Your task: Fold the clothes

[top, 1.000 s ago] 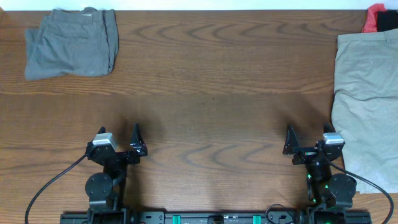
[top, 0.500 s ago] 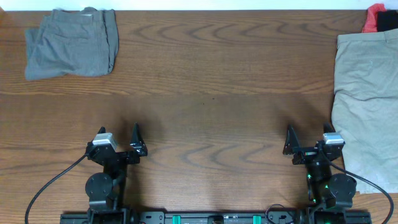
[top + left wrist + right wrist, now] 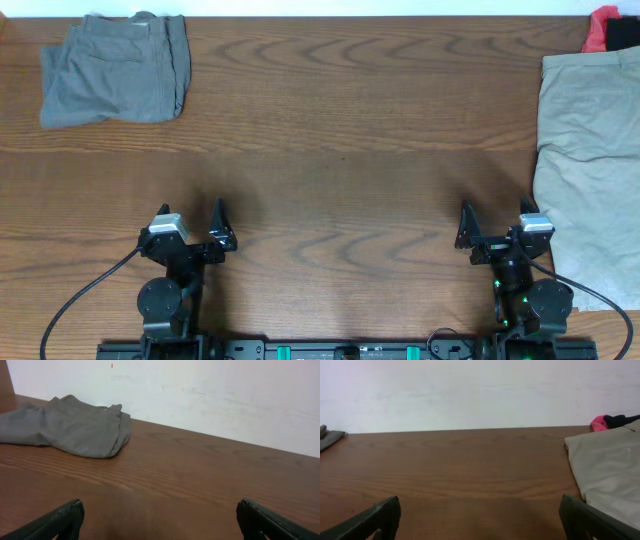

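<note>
Two claws, the left gripper (image 3: 190,228) and right gripper (image 3: 496,232), sit parked at the frame's bottom, spread wide and empty, seemingly between garments: folded grey shorts (image 3: 115,70) set aside upper left, khaki shorts (image 3: 590,170) waiting flat at the right edge.

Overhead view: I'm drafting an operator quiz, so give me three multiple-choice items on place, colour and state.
1. Where are the grey shorts? A far left corner; B table centre; C off the table.
2. What colour is the large garment at the right edge? A navy; B khaki-beige; C white.
3. How are the left gripper and right gripper? A shut on cloth; B open, empty; C out of view.
Answers: A, they lie far left; B, its cloth is tan; B, jaws spread, nothing between them.
</note>
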`<state>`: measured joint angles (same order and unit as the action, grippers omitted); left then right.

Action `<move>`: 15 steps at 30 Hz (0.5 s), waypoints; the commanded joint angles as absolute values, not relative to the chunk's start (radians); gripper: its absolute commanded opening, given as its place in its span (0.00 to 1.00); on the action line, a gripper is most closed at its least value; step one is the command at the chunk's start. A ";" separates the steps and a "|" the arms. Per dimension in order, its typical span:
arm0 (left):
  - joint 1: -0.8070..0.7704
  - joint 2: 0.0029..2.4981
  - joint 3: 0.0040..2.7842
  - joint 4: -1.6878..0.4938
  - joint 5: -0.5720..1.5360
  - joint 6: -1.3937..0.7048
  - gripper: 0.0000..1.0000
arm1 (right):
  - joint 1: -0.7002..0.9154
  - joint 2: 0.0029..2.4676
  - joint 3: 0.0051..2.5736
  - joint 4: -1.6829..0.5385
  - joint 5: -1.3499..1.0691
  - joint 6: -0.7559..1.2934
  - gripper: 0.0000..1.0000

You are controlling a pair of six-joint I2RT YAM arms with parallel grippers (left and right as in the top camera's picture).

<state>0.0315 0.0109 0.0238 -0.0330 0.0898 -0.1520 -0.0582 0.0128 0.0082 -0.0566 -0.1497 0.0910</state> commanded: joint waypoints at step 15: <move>0.028 0.006 0.004 -0.062 0.093 -0.139 0.98 | -0.071 0.012 0.006 0.002 -0.888 0.649 0.99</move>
<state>0.0315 0.0109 0.0238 -0.0330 0.0895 -0.1520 -0.0582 0.0128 0.0071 0.0006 -0.6590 0.4709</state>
